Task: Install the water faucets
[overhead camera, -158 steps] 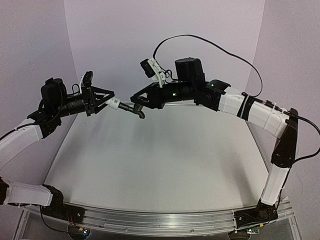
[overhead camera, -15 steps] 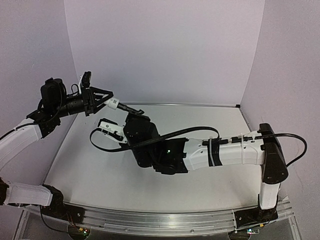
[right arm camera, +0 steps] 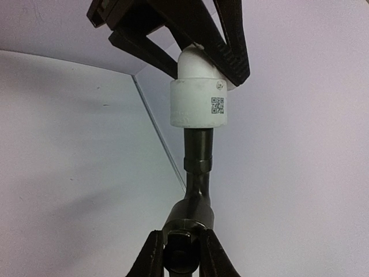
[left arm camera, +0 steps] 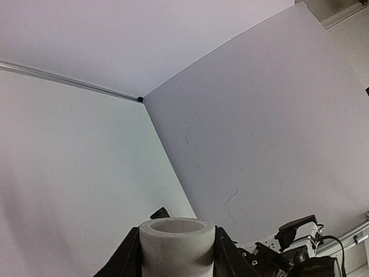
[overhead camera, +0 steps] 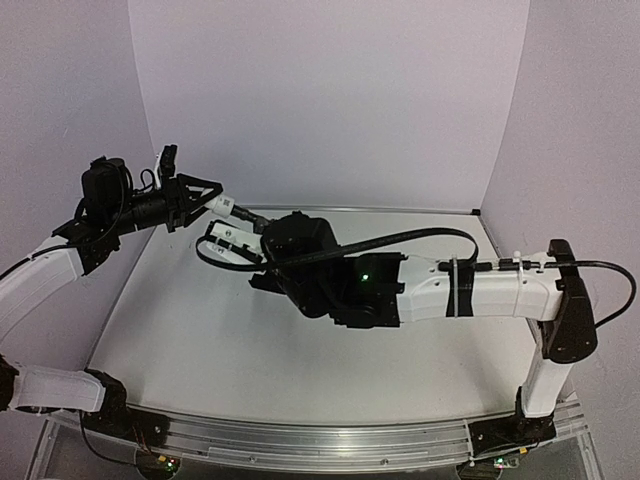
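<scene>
The water faucets hang in the air at the back left: a stubby white fitting point(overhead camera: 226, 205) with the black tap point(overhead camera: 250, 217) plugged into its end. My left gripper point(left arm camera: 177, 254) is shut on the white fitting point(left arm camera: 177, 245), one finger on each side. Seen from the right wrist, the black tap point(right arm camera: 198, 173) rises from my right gripper point(right arm camera: 183, 254) into the white fitting point(right arm camera: 199, 103), which carries a small square code label. The right gripper is shut on the tap's lower end. From above, the right wrist body point(overhead camera: 300, 245) hides those fingers.
The white table point(overhead camera: 400, 380) lies below, ringed by pale purple walls. The right forearm point(overhead camera: 450, 290) stretches low across the table's middle. A black cable point(overhead camera: 215, 262) loops down beside the right wrist. An aluminium rail point(overhead camera: 320, 435) runs along the near edge.
The right gripper, open half a second ago, has closed on the tap's end, and its wrist has moved up and back toward the tap. The left gripper still holds the fitting.
</scene>
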